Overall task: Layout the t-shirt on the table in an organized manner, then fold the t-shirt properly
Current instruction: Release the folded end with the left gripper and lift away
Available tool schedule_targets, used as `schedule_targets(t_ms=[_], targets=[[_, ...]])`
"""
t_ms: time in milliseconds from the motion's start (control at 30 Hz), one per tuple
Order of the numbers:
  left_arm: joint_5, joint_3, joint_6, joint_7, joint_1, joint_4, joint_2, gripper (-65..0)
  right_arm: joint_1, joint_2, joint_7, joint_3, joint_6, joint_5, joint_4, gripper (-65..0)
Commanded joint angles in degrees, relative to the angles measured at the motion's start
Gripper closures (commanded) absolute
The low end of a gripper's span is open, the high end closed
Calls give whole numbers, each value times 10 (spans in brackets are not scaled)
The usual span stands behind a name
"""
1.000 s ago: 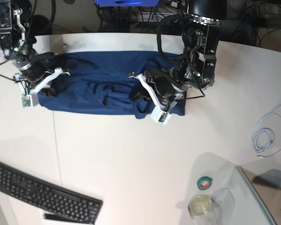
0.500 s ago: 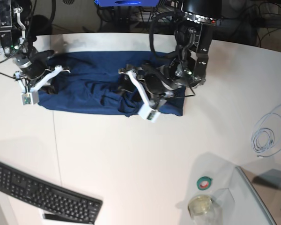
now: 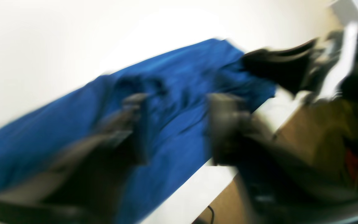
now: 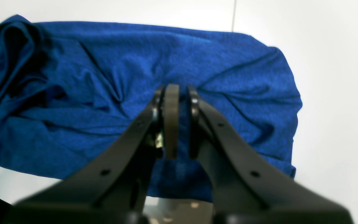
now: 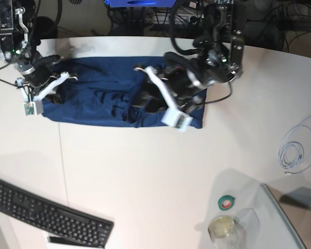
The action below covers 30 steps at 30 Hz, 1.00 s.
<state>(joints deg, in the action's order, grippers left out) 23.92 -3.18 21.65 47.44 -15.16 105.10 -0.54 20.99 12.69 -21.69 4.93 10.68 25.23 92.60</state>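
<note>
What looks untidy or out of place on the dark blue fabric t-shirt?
The dark navy fabric t-shirt is not flat: its middle is bunched into creases beside the left gripper, while the end near the right gripper looks smoother.

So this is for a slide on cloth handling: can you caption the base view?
Two arms work a rumpled navy t-shirt on the white table, the right gripper at one end, the left gripper mid-cloth.

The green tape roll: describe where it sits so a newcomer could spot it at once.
On the white table, look toward the near right corner of the base view. The green tape roll lies flat just above a clear cup; its green ring with a red centre sets it apart.
</note>
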Motion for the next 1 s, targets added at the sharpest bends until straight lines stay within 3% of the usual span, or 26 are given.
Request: schedule_targets(t_ms=[0, 67, 200, 600, 967], targets=[[1, 21, -15, -8, 0, 9, 7, -7, -2, 5, 14, 4, 2, 5, 9, -44], [1, 50, -39, -9, -2, -6, 15, 0, -2, 5, 14, 4, 2, 5, 9, -44], [0, 61, -44, -11, 13, -46, 34, 0, -2, 4, 14, 0, 2, 5, 9, -44], [0, 59, -42, -12, 53, -164, 19, 0, -2, -7, 14, 2, 2, 5, 9, -44], [5, -104, -43, -12, 84, -200, 18, 0, -2, -7, 14, 3, 2, 5, 9, -44]])
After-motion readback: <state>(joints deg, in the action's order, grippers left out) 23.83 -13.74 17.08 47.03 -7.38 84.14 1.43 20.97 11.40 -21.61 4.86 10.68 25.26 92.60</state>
